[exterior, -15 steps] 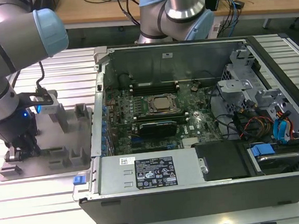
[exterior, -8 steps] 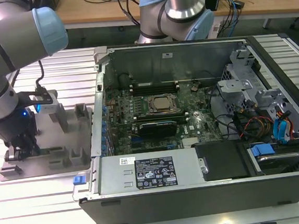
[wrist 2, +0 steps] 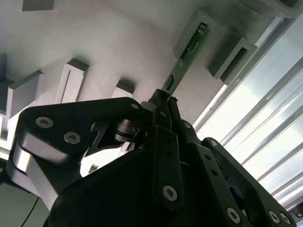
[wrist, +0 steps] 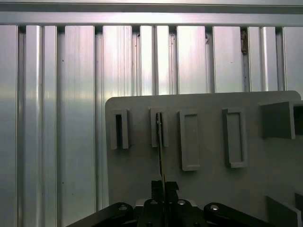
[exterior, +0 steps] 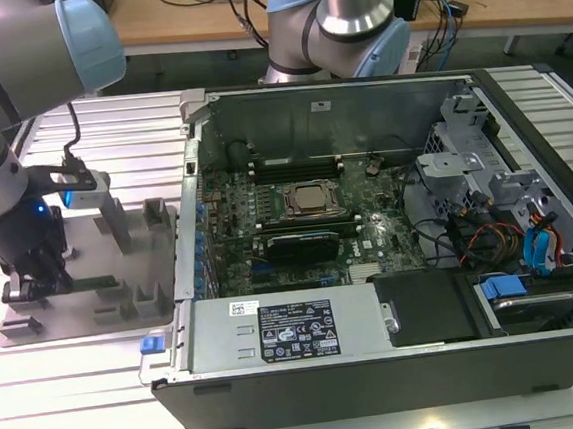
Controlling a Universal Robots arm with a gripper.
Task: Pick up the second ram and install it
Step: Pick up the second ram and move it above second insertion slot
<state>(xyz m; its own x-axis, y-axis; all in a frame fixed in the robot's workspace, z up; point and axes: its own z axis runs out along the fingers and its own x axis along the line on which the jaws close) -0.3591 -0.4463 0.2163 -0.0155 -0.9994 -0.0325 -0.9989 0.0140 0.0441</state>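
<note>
You saw the second ram (wrist: 160, 151) edge-on in the first wrist view, so its chips could not be told. In the second wrist view the gripper (wrist 2: 163, 97), closed on it, covered its near end. In the exterior view the frame's upper-left corner cut off the arm (exterior: 11, 48), and the right edge cut off the computer case (exterior: 381, 377).

The second ram (wrist 2: 189, 47) is green with dark components. The gripper (wrist 2: 163, 99) is black with silver screw heads. The fixture tray (wrist: 208, 189) is plain matt grey. The table (wrist: 61, 118) is silver with lengthwise ribs. At the exterior view's left, the arm (exterior: 12, 58) is silver-grey with a light blue joint cap (exterior: 91, 41). The motherboard (exterior: 227, 205) is green.
</note>
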